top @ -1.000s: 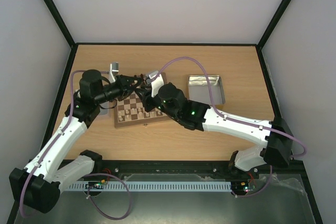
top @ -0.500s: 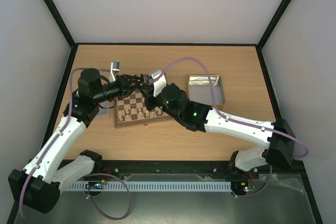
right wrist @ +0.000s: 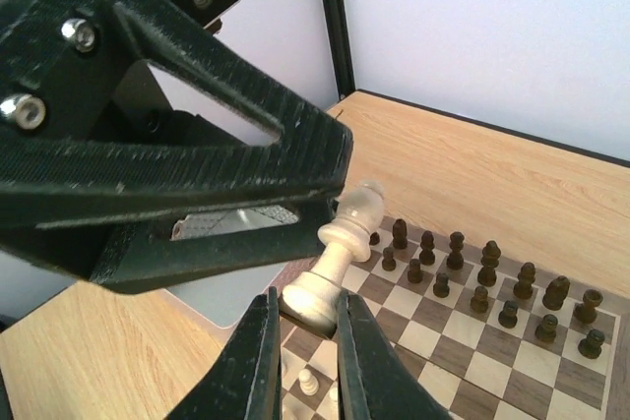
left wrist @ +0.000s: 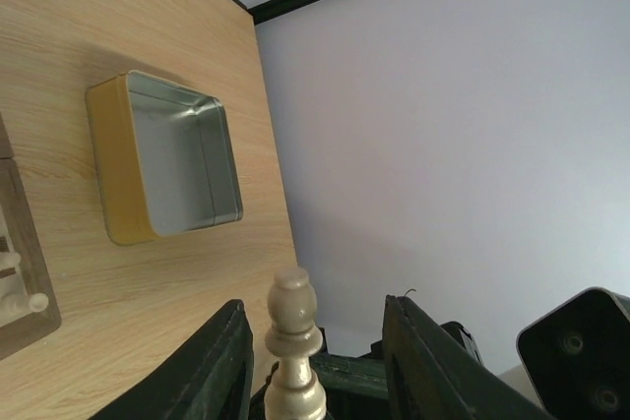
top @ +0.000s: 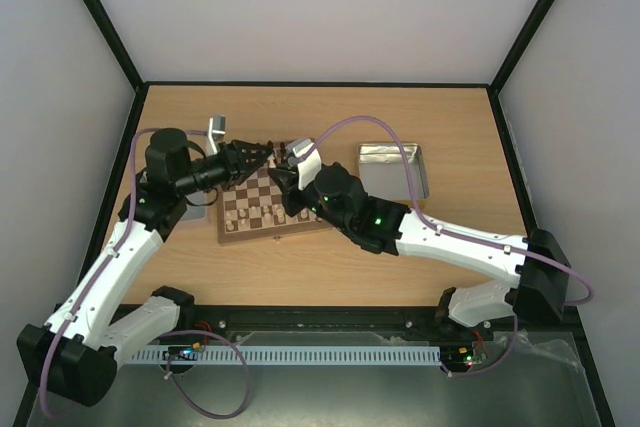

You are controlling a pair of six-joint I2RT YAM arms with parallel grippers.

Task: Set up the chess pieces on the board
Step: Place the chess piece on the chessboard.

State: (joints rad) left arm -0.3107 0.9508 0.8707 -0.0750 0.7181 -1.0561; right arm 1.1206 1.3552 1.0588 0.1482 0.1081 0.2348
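Above the board's (top: 262, 209) far edge my two grippers meet tip to tip. My right gripper (right wrist: 307, 304) is shut on the base of a cream chess piece (right wrist: 343, 243), which leans up and to the right. The same chess piece (left wrist: 293, 336) stands between the fingers of my left gripper (left wrist: 315, 314), which is open and does not grip it. From above, the left gripper (top: 258, 154) and the right gripper (top: 281, 164) hide the piece. Dark pieces (right wrist: 475, 272) stand in two rows on the board (right wrist: 512, 356). A cream pawn (right wrist: 308, 382) stands below my right fingers.
An open metal tin (top: 392, 169) lies right of the board, and shows as the tin (left wrist: 167, 159) in the left wrist view. A second grey tin (right wrist: 228, 294) lies left of the board, under the left arm. The board's corner (left wrist: 22, 282) carries cream pieces.
My right gripper has shut on the base of the cream piece. My left gripper, which was shut on the piece, has opened. Both arms have shifted only slightly.
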